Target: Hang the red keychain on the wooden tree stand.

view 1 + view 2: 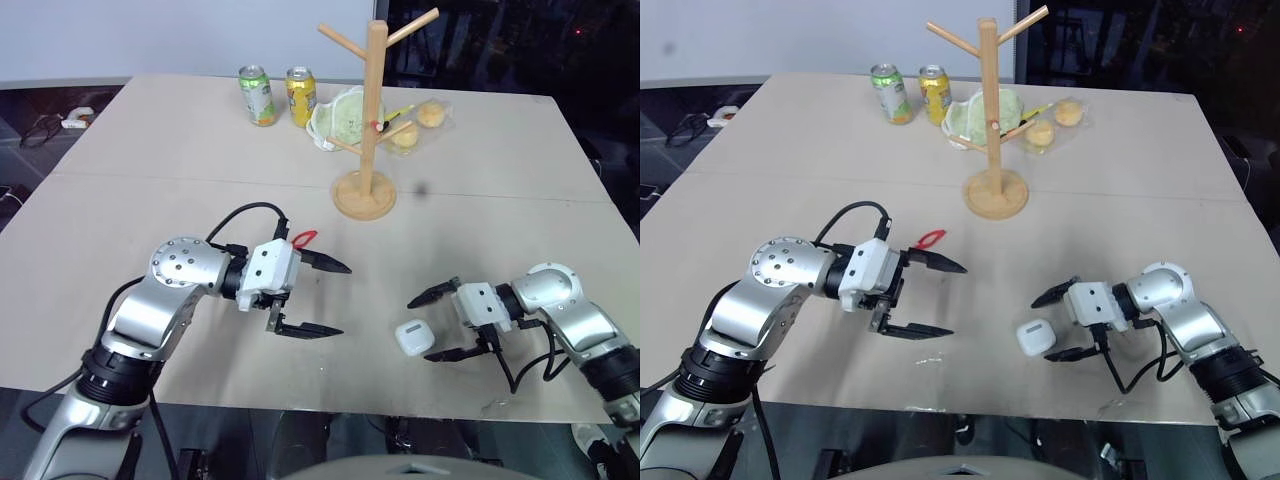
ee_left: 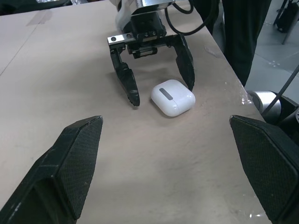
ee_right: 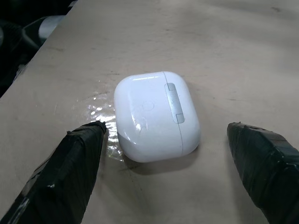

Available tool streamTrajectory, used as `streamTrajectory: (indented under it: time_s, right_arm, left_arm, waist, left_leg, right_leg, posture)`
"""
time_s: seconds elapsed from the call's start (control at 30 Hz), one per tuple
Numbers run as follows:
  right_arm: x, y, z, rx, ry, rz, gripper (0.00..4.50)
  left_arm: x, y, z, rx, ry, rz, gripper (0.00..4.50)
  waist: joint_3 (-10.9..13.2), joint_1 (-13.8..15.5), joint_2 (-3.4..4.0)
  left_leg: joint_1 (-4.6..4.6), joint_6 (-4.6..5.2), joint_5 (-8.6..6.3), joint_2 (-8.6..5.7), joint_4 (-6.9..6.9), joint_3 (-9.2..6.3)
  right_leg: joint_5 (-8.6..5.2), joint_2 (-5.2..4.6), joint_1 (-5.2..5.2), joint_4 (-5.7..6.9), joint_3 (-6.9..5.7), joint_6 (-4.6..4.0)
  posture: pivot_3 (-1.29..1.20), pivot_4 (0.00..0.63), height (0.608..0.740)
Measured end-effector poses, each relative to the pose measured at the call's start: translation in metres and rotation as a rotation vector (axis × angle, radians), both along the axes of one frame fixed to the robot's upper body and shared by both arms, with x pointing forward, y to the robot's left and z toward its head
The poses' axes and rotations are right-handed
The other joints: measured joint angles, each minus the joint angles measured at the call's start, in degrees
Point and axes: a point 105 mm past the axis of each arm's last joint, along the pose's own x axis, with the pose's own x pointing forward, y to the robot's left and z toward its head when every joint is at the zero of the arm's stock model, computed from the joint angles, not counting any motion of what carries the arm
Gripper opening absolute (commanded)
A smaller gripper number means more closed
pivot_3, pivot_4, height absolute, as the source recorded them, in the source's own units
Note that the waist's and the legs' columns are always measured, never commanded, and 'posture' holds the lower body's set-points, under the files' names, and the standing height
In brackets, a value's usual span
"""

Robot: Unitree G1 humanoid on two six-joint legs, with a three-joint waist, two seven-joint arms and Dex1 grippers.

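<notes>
Starting nearest you, the white case lies flat on the table close to its front edge, and it serves as your landmark. Your right gripper sits right at the case with its jaws spread wide, one finger on either side of it, holding nothing; in the right wrist view the case lies free between the two fingertips, touching neither. To the left of the case, your left gripper is also wide open and empty, its fingers pointing toward the case. Just beyond that gripper, farther from you than the case and to its left, you can see the red keychain lying on the table, partly hidden behind the gripper's body. Farther back from the case stands the wooden tree stand, upright on its round base. Behind the stand are two drink cans and some wrapped food items.
</notes>
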Motion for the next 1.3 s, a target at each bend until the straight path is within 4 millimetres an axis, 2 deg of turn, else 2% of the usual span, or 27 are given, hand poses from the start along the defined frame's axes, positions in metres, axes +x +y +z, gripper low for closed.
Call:
streamTrajectory:
  time_s: [0.17,0.2,0.33,0.37,0.57,0.73,0.87,0.93,1.0,1.1,1.23,1.3]
  right_arm:
    - [0.000,0.003,-0.002,0.001,0.006,0.017,4.47]
    - [0.000,0.003,-0.002,0.000,0.007,0.019,3.92]
    - [-0.003,0.001,-0.004,-0.005,0.005,0.030,2.26]
    - [-0.004,0.001,-0.004,-0.003,0.001,0.033,2.16]
    - [0.000,0.005,-0.003,0.027,-0.014,-0.009,2.15]
    - [-0.010,-0.008,-0.001,0.052,0.021,-0.128,2.15]
    - [-0.002,-0.011,0.027,0.162,0.020,-0.294,2.15]
    - [0.012,-0.017,0.050,0.257,0.014,-0.463,2.15]
    - [0.025,-0.028,0.065,0.305,-0.020,-0.600,2.15]
    - [0.045,-0.052,0.069,0.333,-0.040,-0.837,2.15]
    - [0.074,-0.099,0.050,0.230,-0.082,-1.149,2.15]
    - [0.081,-0.110,0.042,0.213,-0.072,-1.231,2.15]
  left_arm:
    - [-0.002,-0.003,0.002,-0.001,-0.006,0.010,4.50]
    - [-0.002,-0.003,0.003,-0.001,-0.008,0.012,4.50]
    - [-0.002,-0.004,0.005,-0.003,-0.012,0.018,4.50]
    - [-0.002,-0.004,0.005,-0.003,-0.009,0.021,4.50]
    - [0.001,-0.005,0.009,-0.004,-0.010,0.031,4.50]
    - [0.005,-0.003,0.014,0.000,-0.024,0.024,4.50]
    - [0.016,0.000,0.024,0.000,-0.045,0.028,4.50]
    - [0.020,0.000,0.030,0.000,-0.049,0.025,4.50]
    - [0.026,0.001,0.033,-0.001,-0.049,0.032,4.50]
    - [0.042,0.000,0.036,-0.004,-0.053,0.056,4.50]
    - [0.065,-0.017,0.050,-0.084,-0.044,0.073,4.50]
    - [0.069,-0.021,0.055,-0.101,-0.046,0.071,4.50]
  waist:
    - [0.00,0.02,0.00]
    - [0.00,0.02,0.00]
    - [0.00,-0.02,0.00]
    - [0.00,-0.05,0.00]
    - [0.00,-0.01,0.00]
    - [0.01,0.17,0.01]
    - [0.02,-0.16,0.03]
    - [0.02,-0.09,0.03]
    - [0.02,0.07,0.03]
    - [0.02,0.27,0.03]
    - [0.02,0.13,0.03]
    - [0.02,-0.10,0.03]
  left_leg:
    - [0.00,0.00,0.00,0.00,0.03,0.01]
    - [0.00,0.00,0.00,0.00,0.04,0.01]
    - [0.00,0.00,0.00,0.00,0.10,0.02]
    - [0.00,0.00,0.00,0.00,0.12,0.01]
    - [0.00,-0.01,-0.01,0.03,0.27,0.00]
    - [-0.02,-0.01,-0.01,0.00,0.30,0.02]
    - [-0.01,-0.03,-0.02,0.04,0.39,0.00]
    - [-0.01,-0.21,-0.13,0.05,0.42,-0.03]
    - [-0.02,-0.21,-0.13,0.04,0.43,-0.01]
    - [-0.06,-0.19,-0.13,-0.01,0.44,-0.01]
    - [-0.27,0.07,-0.03,-0.05,0.60,-0.04]
    - [-0.27,0.09,-0.04,-0.05,0.60,-0.02]
  right_leg:
    - [0.00,0.00,0.00,0.08,0.01,0.00]
    - [0.00,0.00,-0.01,0.10,0.01,0.00]
    - [0.00,0.00,-0.07,0.23,0.04,0.00]
    - [0.00,0.00,-0.07,0.27,0.04,0.00]
    - [-0.01,0.00,-0.08,0.41,0.04,-0.01]
    - [-0.01,-0.06,-0.07,0.40,0.05,-0.01]
    - [-0.01,-0.02,-0.09,0.50,0.06,-0.01]
    - [-0.01,-0.02,-0.09,0.53,0.05,-0.01]
    - [-0.01,-0.03,-0.09,0.50,0.05,-0.01]
    - [-0.01,-0.06,-0.08,0.49,0.04,-0.01]
    - [0.00,-0.07,-0.17,0.51,0.03,0.00]
    - [0.10,-0.05,-0.18,0.54,0.06,0.18]
  posture:
    - [0.00,0.150,0.740]
    - [0.00,0.150,0.740]
    - [0.00,0.150,0.740]
    - [0.00,0.150,0.740]
    - [0.00,0.150,0.740]
    - [0.00,0.150,0.740]
    - [0.00,0.150,0.740]
    - [0.00,0.150,0.740]
    - [0.00,0.150,0.740]
    - [0.00,0.150,0.740]
    - [0.00,0.150,0.740]
    - [0.00,0.150,0.740]
